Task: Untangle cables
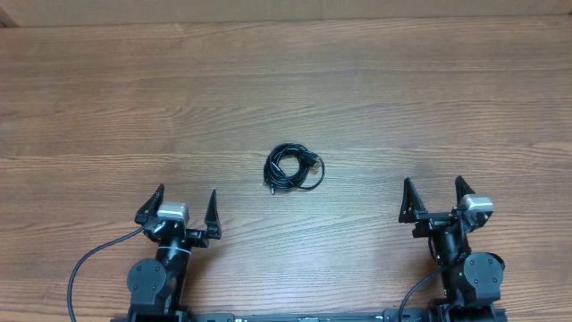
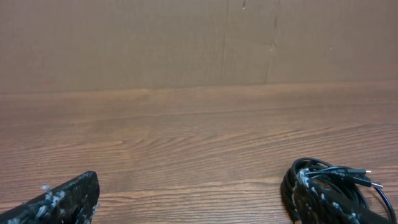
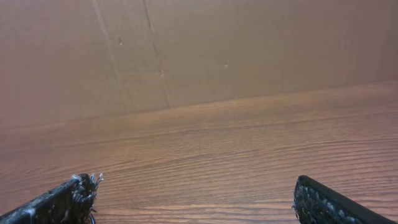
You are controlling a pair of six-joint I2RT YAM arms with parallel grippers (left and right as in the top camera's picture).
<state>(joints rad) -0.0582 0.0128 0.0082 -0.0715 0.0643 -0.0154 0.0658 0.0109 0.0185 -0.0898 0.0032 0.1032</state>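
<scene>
The cables (image 1: 294,169) lie as one tight black coil with small plug ends on the wooden table, near its middle. My left gripper (image 1: 186,203) is open and empty, near the front edge, left of and nearer than the coil. My right gripper (image 1: 433,194) is open and empty, at the front right, apart from the coil. In the left wrist view the coil (image 2: 348,180) shows at the lower right, partly behind my right finger. The coil is out of the right wrist view, where my open fingers (image 3: 196,199) frame bare wood.
The wooden table (image 1: 286,89) runs to a brown cardboard wall (image 2: 186,43) at the back. Thick black arm wires (image 1: 89,264) trail by each arm base at the front edge.
</scene>
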